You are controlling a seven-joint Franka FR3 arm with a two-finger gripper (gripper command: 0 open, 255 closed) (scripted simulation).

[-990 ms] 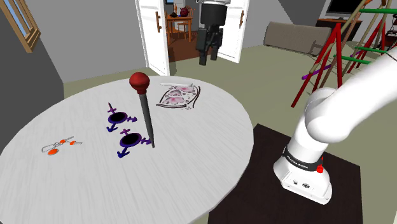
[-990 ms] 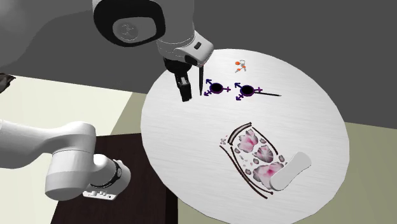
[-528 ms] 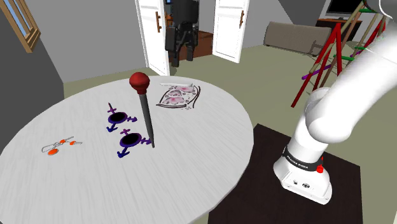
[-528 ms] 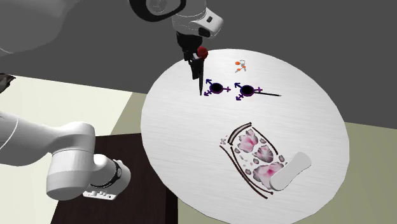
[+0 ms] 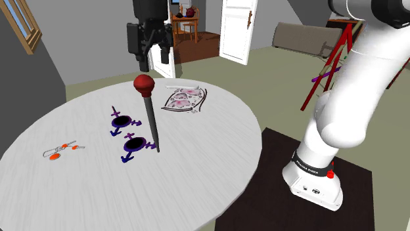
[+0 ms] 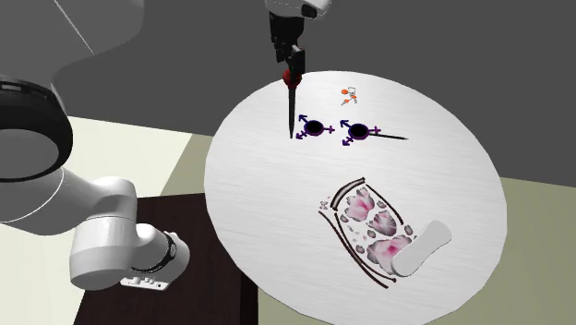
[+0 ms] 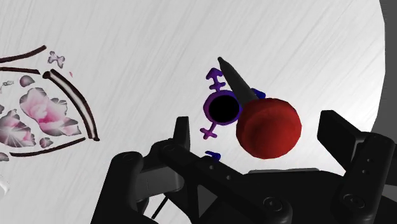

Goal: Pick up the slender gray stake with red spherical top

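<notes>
- One stake (image 5: 152,118) stands on its point on the round white table (image 5: 197,177), gray shaft below and red ball (image 5: 144,85) on top.
- Its point rests just beside the nearer of two purple rings (image 5: 133,144); the other ring (image 5: 120,121) lies a little farther toward the shoulder view's left.
- Above the ball hangs the gripper (image 5: 152,60), pointing down and apart from the stake.
- Seen from the second exterior view, the gripper (image 6: 291,55) sits right over the ball (image 6: 294,78), with the shaft (image 6: 293,109) running down to the table (image 6: 443,166) next to a ring (image 6: 312,126).
- Through the wrist view the jaws are wide apart: the ball (image 7: 268,127) lies between the fingers (image 7: 181,137) with a gap on each side, so nothing is gripped.
- Past the ball in that view, the shaft (image 7: 234,77) crosses a ring (image 7: 222,108).
- A pink floral piece (image 5: 185,100) lies on the far part of the table, beyond the stake in the shoulder view.
- A small orange and white piece (image 5: 60,151) lies near the table's edge at the shoulder view's left, well apart from the stake.
- At the shoulder view's lower right, the white stand (image 5: 315,184) sits on a dark box.
- Behind the table are white doors (image 5: 233,29) and, at the view's right, a red frame (image 5: 335,65).
</notes>
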